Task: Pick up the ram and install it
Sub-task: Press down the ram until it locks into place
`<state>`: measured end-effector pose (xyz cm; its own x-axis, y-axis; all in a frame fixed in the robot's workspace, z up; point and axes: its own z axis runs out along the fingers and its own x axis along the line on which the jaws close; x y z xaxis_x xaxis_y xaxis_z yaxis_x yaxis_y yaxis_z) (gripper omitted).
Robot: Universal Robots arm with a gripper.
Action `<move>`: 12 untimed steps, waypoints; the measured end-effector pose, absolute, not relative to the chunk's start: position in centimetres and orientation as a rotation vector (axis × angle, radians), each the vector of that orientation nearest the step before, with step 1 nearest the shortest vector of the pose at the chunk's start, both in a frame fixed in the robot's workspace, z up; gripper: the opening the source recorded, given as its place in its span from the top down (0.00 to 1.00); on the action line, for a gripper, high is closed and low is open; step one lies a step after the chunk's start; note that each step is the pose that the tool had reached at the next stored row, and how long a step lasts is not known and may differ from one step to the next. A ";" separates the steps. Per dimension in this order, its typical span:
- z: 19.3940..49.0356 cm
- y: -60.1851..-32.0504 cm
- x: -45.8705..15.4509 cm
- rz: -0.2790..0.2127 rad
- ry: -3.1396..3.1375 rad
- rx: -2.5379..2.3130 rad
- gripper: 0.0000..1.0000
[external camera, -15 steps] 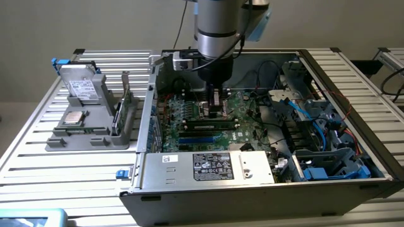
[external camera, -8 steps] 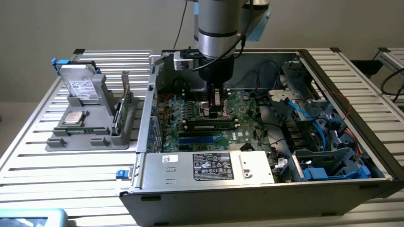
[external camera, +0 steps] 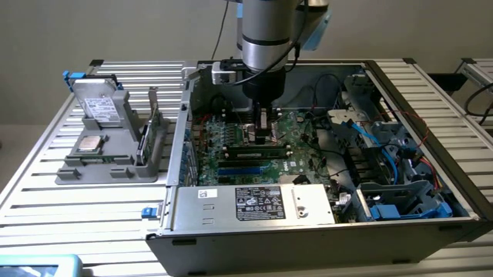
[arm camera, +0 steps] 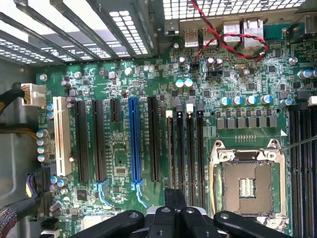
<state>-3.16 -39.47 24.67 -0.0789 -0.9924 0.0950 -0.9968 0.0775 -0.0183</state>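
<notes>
The ram [external camera: 258,154], a long dark-green stick with a pale label, lies lengthwise among the memory slots of the green motherboard inside the open computer case. It looks seated in a slot. My gripper [external camera: 264,140] hangs straight down from the arm, its tips just above the stick's middle. In the wrist view the gripper [arm camera: 174,196] shows as one dark block over the black memory slots [arm camera: 190,148], with the fingers together and nothing visible between them. The stick is only partly hidden under the fingers in that view.
The empty processor socket [arm camera: 246,184] sits beside the memory slots, and the blue expansion slot [arm camera: 133,144] lies on their other side. Cables [external camera: 362,124] and drive bays crowd the case at the exterior view's right. A grey fixture [external camera: 108,164] outside the case holds a silver processor chip [external camera: 91,143].
</notes>
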 end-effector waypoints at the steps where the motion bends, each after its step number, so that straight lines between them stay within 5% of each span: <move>1: 24.7 -39.5 -3.2 0.120 -2.277 2.076 0.89; 12: 24.6 -39.5 -3.2 0.114 -2.429 1.890 0.89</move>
